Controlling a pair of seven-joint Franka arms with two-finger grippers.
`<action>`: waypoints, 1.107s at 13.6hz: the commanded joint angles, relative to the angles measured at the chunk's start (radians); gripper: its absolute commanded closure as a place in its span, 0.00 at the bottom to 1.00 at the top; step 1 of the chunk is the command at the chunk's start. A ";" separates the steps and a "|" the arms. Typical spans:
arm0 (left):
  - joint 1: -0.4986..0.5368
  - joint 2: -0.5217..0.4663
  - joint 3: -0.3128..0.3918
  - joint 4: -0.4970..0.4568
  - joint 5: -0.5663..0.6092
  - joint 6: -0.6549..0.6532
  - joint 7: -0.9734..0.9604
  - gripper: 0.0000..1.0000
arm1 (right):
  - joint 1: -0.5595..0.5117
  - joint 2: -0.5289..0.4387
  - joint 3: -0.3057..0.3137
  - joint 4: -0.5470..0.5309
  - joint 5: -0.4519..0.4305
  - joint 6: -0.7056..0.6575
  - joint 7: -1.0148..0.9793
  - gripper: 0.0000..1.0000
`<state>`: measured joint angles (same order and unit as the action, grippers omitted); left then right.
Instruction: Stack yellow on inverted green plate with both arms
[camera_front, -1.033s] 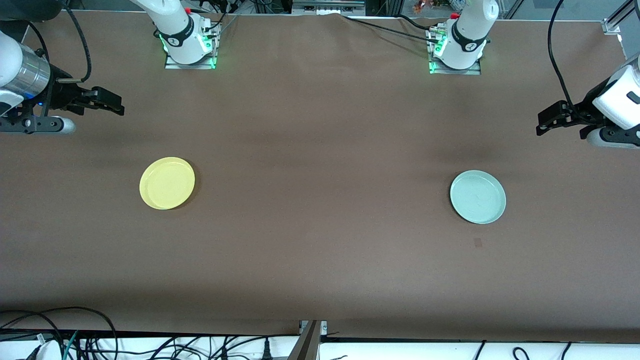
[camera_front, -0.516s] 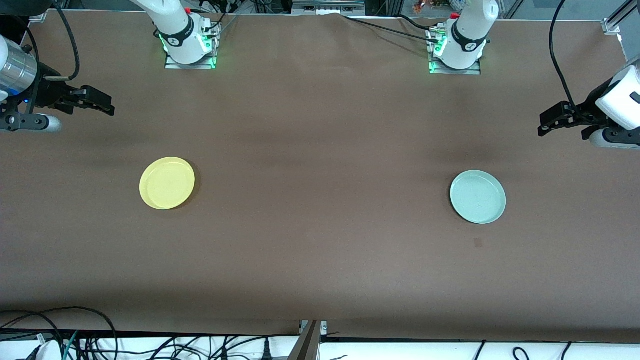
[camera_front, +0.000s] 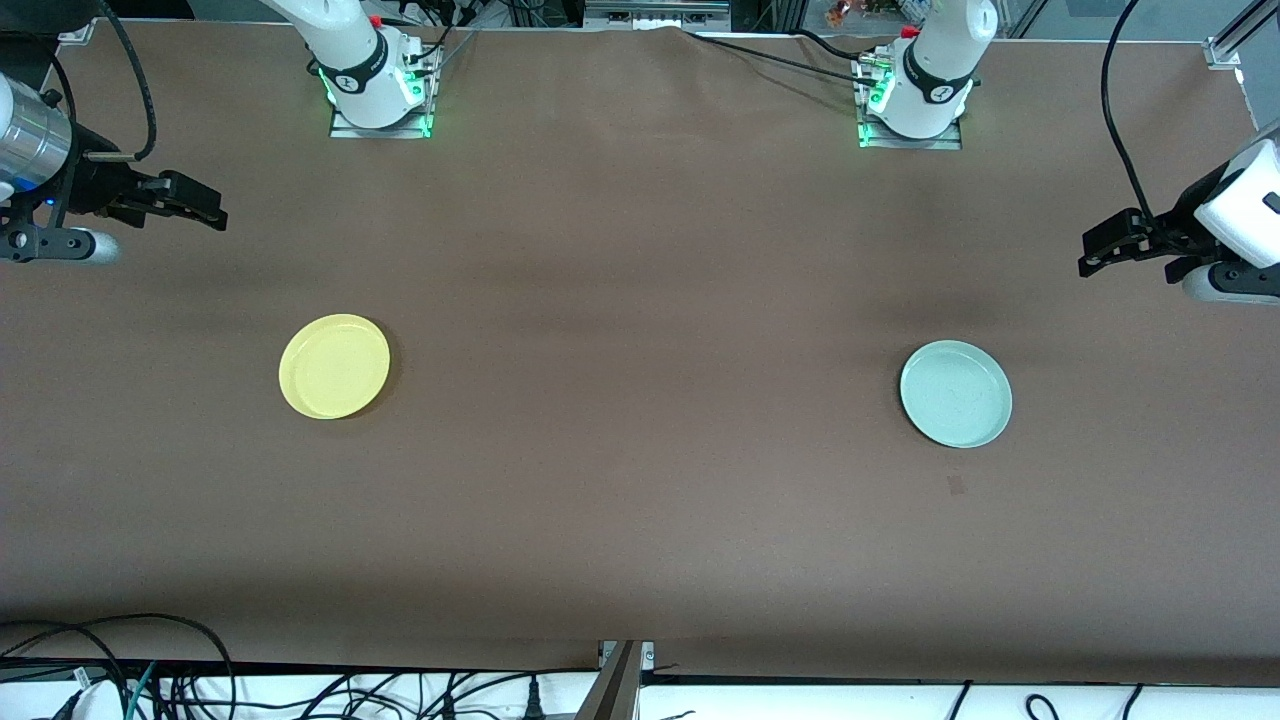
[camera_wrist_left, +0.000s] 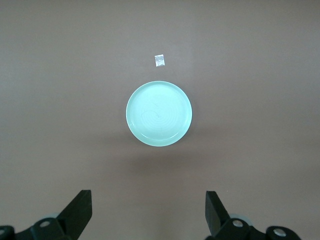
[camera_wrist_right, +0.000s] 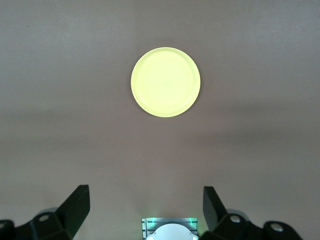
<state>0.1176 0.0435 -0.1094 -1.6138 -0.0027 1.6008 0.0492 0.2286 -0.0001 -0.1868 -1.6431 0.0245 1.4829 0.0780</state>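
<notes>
The yellow plate lies rim up on the brown table toward the right arm's end; it also shows in the right wrist view. The green plate lies rim up toward the left arm's end, its hollow side showing in the left wrist view. My right gripper hangs open and empty over the table's edge at the right arm's end, apart from the yellow plate. My left gripper hangs open and empty over the left arm's end, apart from the green plate.
A small pale patch marks the cloth just nearer to the front camera than the green plate, also in the left wrist view. The two arm bases stand along the table's top edge. Cables lie below the table's near edge.
My right gripper has drawn back a little toward the right arm's end of the table. My left gripper has drawn back slightly toward the left arm's end. The plates have not moved.
</notes>
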 joint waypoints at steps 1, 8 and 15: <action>0.007 0.024 -0.001 0.037 -0.020 -0.002 0.015 0.00 | 0.003 -0.011 0.003 0.006 -0.014 -0.018 0.008 0.00; 0.024 0.022 -0.004 0.032 -0.028 -0.004 0.008 0.00 | 0.003 -0.012 0.003 0.006 -0.014 -0.026 0.009 0.00; 0.017 0.024 -0.012 0.026 -0.020 -0.085 0.001 0.00 | 0.003 -0.012 0.001 0.006 -0.014 -0.027 0.009 0.00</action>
<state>0.1315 0.0531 -0.1194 -1.6044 -0.0164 1.5351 0.0484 0.2289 -0.0002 -0.1857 -1.6431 0.0243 1.4743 0.0780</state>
